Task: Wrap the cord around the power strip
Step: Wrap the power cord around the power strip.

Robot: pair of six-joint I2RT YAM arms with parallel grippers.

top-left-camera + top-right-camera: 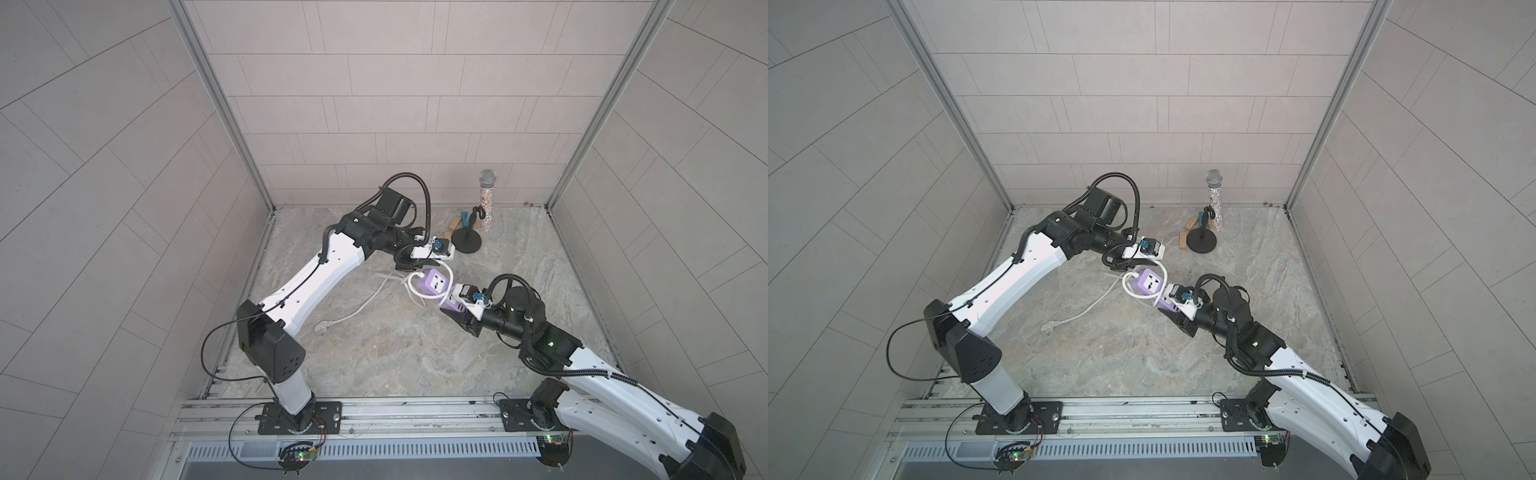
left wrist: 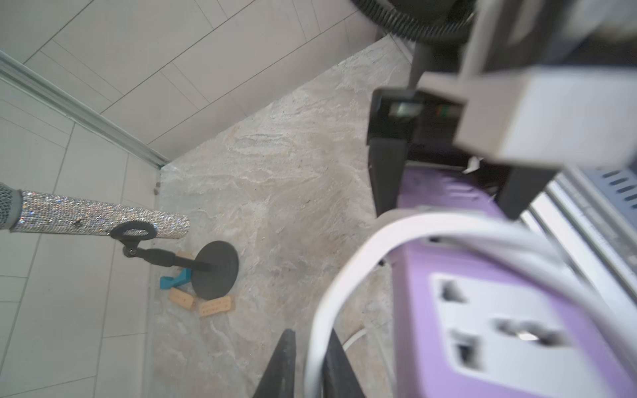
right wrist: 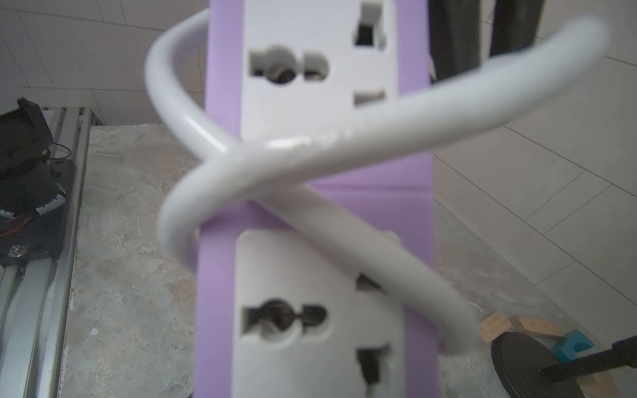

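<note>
The right fingers [image 2: 386,182] are clamped on the port end of the power strip [image 1: 434,281]. The left fingers [image 2: 281,365] straddle the cord [image 3: 344,148] just beside the strip's far end; whether they pinch it or only flank it I cannot tell. Two loose turns cross on the strip's socket face, and the rest trails off across the tabletop [image 1: 374,365] to the plug [image 1: 323,328]. The strip looks light, rigid and likely slippery. The cord looks springy and apt to uncoil, so it is best gripped close to the strip and kept taut.
</note>
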